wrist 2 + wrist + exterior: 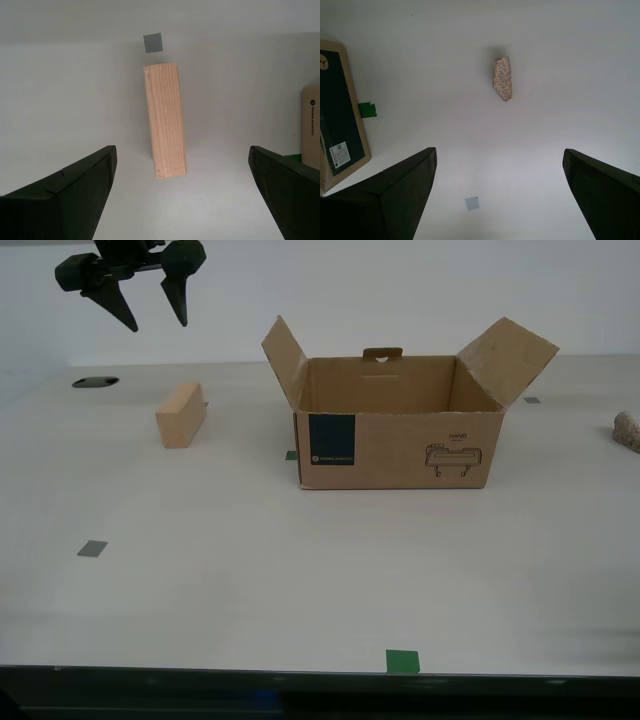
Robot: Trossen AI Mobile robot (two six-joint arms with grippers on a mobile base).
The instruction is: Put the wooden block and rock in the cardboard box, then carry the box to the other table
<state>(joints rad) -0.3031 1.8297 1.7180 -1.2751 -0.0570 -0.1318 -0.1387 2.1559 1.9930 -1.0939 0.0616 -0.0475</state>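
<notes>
Hovering wide open and empty, my second gripper (pixel 155 305), upper left of the exterior view, could tip the wooden block (pixel 181 415) if it descends off-centre.

My first gripper (pixel 497 200) is open too, holding nothing.

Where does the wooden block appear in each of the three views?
Exterior view: the wooden block lies on the table toward that view's left, apart from the cardboard box.
Second wrist view: the block lies ahead of the open jaws, untouched.
First wrist view: not in it.
Shared landmark: the cardboard box, whose edge also shows in the second wrist view.
</notes>
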